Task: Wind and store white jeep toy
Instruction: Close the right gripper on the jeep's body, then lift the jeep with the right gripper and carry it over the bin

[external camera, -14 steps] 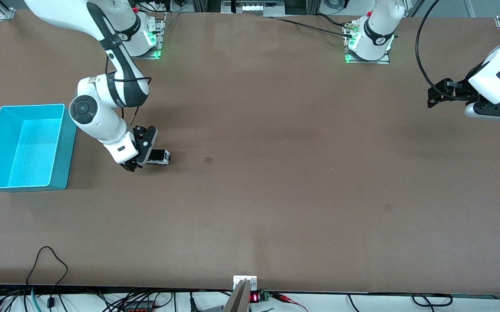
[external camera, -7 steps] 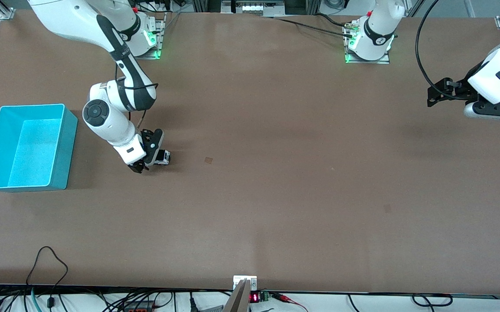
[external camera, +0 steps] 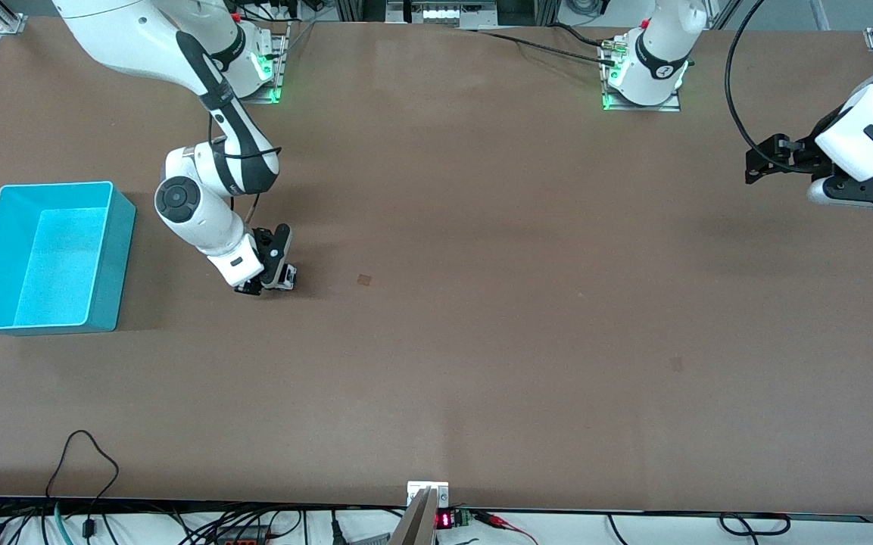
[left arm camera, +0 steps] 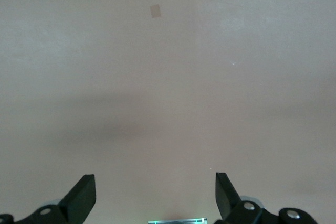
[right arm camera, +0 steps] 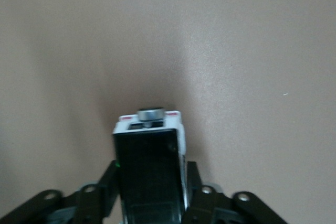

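The white jeep toy (external camera: 285, 275) stands on the brown table, a little toward the right arm's end, between the teal bin and a small square mark. My right gripper (external camera: 269, 280) is down at the table with its fingers against both sides of the toy. In the right wrist view the toy (right arm camera: 149, 161) shows its black roof and a round knob at its end, with a finger (right arm camera: 192, 174) pressed to each flank. My left gripper (external camera: 751, 168) is open and empty, held above the table at the left arm's end, where it waits; its view (left arm camera: 156, 192) shows only bare table.
An empty teal bin (external camera: 116, 257) stands at the right arm's end of the table. A small square mark (external camera: 364, 279) lies on the table beside the toy, also in the left wrist view (left arm camera: 155, 10). Cables run along the table's front edge.
My right gripper has come down over the toy and now covers most of it. The toy has stayed put. The left arm has barely moved.
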`<act>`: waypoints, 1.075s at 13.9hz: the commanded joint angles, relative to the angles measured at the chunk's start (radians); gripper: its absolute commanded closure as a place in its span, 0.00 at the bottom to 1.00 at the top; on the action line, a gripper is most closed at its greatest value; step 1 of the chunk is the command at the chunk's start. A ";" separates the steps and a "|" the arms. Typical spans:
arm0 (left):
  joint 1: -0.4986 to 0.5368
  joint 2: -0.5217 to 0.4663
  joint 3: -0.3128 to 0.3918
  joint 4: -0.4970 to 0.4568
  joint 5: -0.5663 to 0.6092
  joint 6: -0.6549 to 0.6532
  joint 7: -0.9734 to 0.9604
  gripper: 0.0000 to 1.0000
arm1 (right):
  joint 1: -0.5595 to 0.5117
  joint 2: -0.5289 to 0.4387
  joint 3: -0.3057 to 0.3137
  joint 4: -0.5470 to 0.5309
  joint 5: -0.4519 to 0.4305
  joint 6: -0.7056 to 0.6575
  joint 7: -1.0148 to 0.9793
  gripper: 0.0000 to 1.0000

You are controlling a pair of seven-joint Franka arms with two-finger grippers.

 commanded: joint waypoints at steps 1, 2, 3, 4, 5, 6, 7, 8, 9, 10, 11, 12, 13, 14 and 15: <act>-0.005 -0.007 0.007 0.008 -0.020 -0.017 0.005 0.00 | 0.004 -0.023 0.002 0.005 0.022 -0.035 -0.027 1.00; -0.005 -0.009 0.007 0.008 -0.020 -0.018 0.005 0.00 | 0.001 -0.038 0.002 0.026 0.022 -0.065 -0.022 1.00; -0.005 -0.009 0.005 0.008 -0.020 -0.020 0.005 0.00 | -0.002 -0.054 0.000 0.054 0.024 -0.120 -0.016 1.00; -0.005 -0.007 0.004 0.008 -0.020 -0.020 0.005 0.00 | -0.006 -0.067 -0.001 0.089 0.025 -0.183 0.008 1.00; -0.005 -0.007 0.004 0.008 -0.020 -0.020 0.005 0.00 | -0.008 -0.087 -0.009 0.132 0.025 -0.261 0.069 1.00; -0.005 -0.009 0.004 0.008 -0.020 -0.020 0.005 0.00 | -0.008 -0.100 -0.012 0.172 0.022 -0.330 0.128 1.00; -0.005 -0.009 0.004 0.008 -0.020 -0.020 0.005 0.00 | -0.008 -0.110 -0.024 0.204 0.021 -0.384 0.172 1.00; -0.005 -0.009 0.004 0.010 -0.021 -0.020 0.005 0.00 | -0.006 -0.118 -0.046 0.225 0.019 -0.411 0.206 1.00; -0.005 -0.009 0.004 0.008 -0.020 -0.020 0.005 0.00 | -0.006 -0.130 -0.067 0.239 0.019 -0.417 0.243 1.00; -0.005 -0.007 0.004 0.008 -0.020 -0.020 0.005 0.00 | -0.006 -0.146 -0.095 0.249 0.021 -0.426 0.286 1.00; -0.005 -0.009 0.004 0.008 -0.020 -0.020 0.005 0.00 | -0.006 -0.158 -0.119 0.256 0.019 -0.446 0.365 1.00; -0.005 -0.009 0.004 0.008 -0.020 -0.020 0.005 0.00 | -0.006 -0.166 -0.142 0.270 0.019 -0.481 0.433 1.00; -0.005 -0.009 0.004 0.008 -0.021 -0.020 0.005 0.00 | -0.005 -0.175 -0.161 0.275 0.018 -0.518 0.475 1.00; -0.005 -0.009 0.005 0.008 -0.020 -0.020 0.005 0.00 | -0.003 -0.190 -0.185 0.275 0.012 -0.547 0.534 1.00; -0.005 -0.009 0.005 0.008 -0.020 -0.020 0.005 0.00 | -0.005 -0.198 -0.201 0.275 0.005 -0.569 0.583 1.00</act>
